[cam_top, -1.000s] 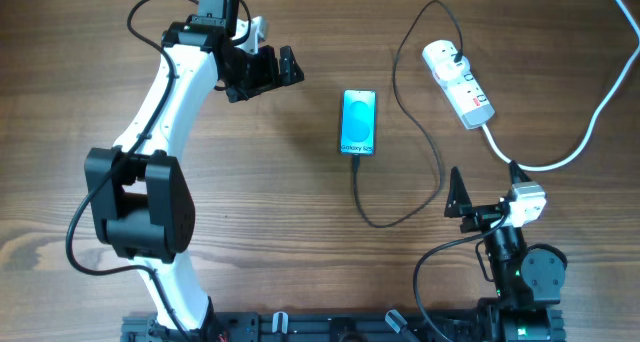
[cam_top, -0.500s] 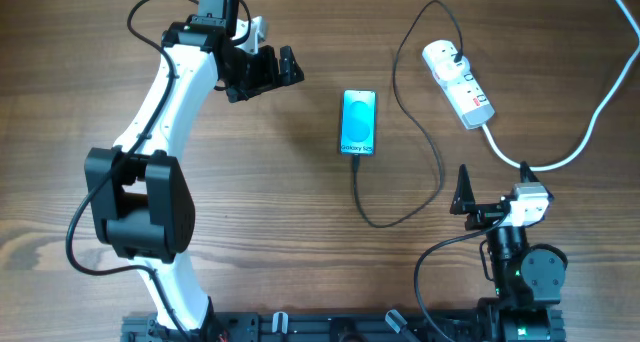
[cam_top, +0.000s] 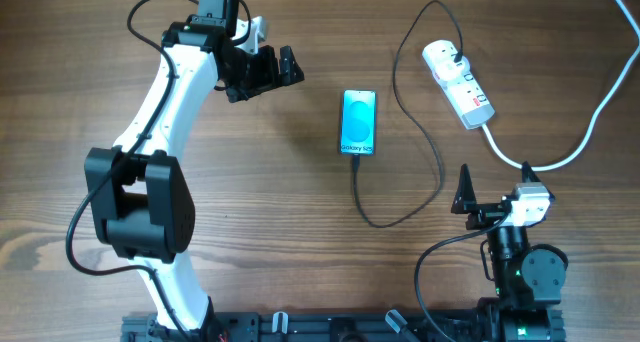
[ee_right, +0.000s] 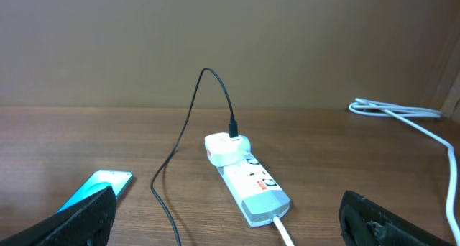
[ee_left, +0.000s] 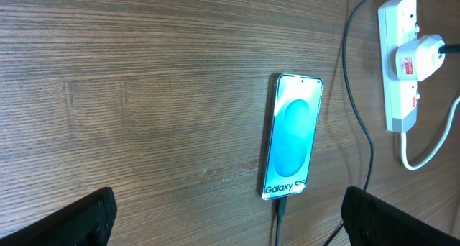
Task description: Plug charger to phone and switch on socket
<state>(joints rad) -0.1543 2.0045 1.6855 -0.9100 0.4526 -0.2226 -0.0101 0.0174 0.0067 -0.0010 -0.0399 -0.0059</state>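
The phone [cam_top: 358,122] lies flat mid-table, cyan screen up, "Galaxy" end toward the front; it also shows in the left wrist view [ee_left: 292,145] and the right wrist view [ee_right: 100,185]. The black charger cable [cam_top: 400,214] is plugged into the phone's near end [ee_left: 279,205] and loops right and up to its white plug head [cam_top: 441,56], which sits in the white socket strip [cam_top: 462,87], also seen in both wrist views [ee_left: 399,66] [ee_right: 255,192]. My left gripper [cam_top: 268,70] is open and empty, left of the phone. My right gripper [cam_top: 478,199] is open and empty, in front of the socket.
The socket's thick white cord [cam_top: 590,132] runs from the strip's near end and curves off the far right edge; it shows at the right of the right wrist view [ee_right: 410,120]. Wooden tabletop [cam_top: 280,202] all around.
My right gripper has shifted slightly to the right. The left arm, phone, cable and socket have not moved.
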